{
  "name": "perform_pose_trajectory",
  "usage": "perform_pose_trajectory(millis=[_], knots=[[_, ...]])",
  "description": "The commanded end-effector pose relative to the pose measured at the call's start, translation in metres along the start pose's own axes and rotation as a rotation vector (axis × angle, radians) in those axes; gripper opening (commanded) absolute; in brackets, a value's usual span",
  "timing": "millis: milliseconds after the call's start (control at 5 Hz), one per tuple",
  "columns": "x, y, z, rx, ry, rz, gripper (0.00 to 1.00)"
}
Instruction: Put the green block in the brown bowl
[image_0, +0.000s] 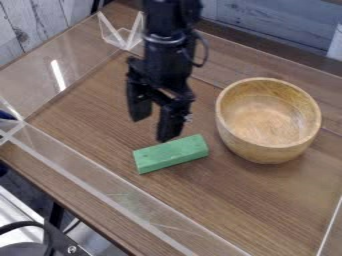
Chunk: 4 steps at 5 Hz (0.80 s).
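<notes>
My gripper (154, 118) hangs at twelve o'clock of the green block (171, 154); the brown bowl (269, 119) sits at two o'clock of it.

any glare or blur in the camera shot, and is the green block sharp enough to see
Camera view: soft and low in detail overall; the end effector is dark and slightly smeared, its fingers apart. White glare streaks run along the clear acrylic wall at the left. The green block is evenly lit with clear edges; the brown bowl shows grain and a brighter patch inside.
</notes>
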<state>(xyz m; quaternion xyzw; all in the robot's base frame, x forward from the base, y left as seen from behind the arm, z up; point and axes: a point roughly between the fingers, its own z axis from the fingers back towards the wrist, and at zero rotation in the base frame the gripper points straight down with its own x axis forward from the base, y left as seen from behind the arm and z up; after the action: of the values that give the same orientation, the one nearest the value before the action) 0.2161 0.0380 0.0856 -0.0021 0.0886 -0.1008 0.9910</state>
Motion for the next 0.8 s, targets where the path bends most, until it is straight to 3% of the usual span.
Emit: perform_pose_trajectory(millis=[0,600], knots=[[-0.006,0.009,-0.002,0.02,-0.042,-0.021,1.0],[-0.004,0.011,-0.032,0.01,-0.042,-0.053,1.0]])
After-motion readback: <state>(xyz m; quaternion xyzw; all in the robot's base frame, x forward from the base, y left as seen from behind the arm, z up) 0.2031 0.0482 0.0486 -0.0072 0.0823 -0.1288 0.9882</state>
